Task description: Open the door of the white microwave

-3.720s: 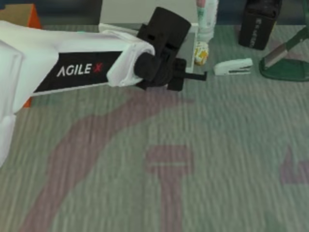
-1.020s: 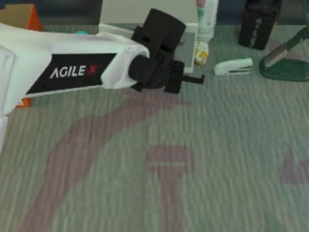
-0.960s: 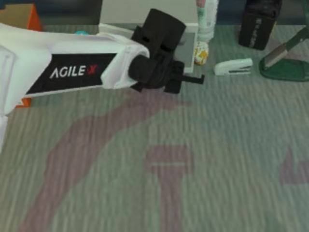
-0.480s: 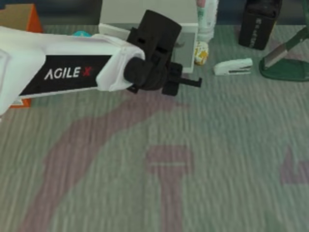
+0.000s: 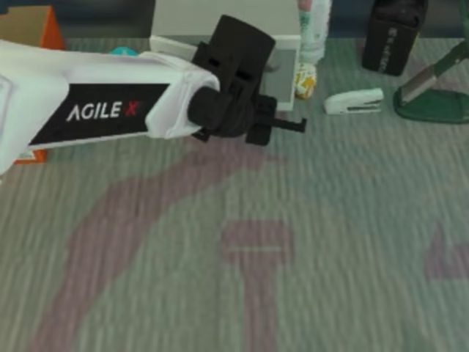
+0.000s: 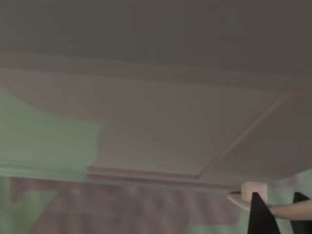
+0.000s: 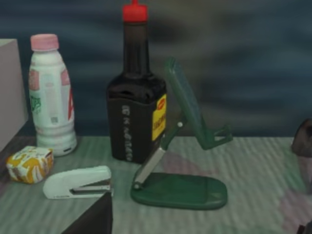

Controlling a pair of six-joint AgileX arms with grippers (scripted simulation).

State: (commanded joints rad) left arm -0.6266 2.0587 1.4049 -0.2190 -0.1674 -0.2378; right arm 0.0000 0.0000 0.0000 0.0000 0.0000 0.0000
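Fingers (image 6: pixel 258 214) of the left gripper (image 5: pixel 282 125) straddle a small white handle (image 6: pixel 253 190) at the door (image 6: pixel 161 126) edge; actual pinching cannot be confirmed. In the top view the arm hides this contact, with the white microwave (image 5: pixel 190 18) at the tabletop's far edge. Only the right wrist view shows the sauce bottle (image 7: pixel 136 112), stapler (image 7: pixel 78 183) and green stand (image 7: pixel 183 187) frontally.

Left arm (image 5: pixel 110 110) is blocking the microwave (image 5: pixel 220 18) front; stapler (image 5: pixel 354 101), yellow packet (image 5: pixel 305 81), bottle (image 5: pixel 313 26) are crowding its right, apparently leaving little gap.
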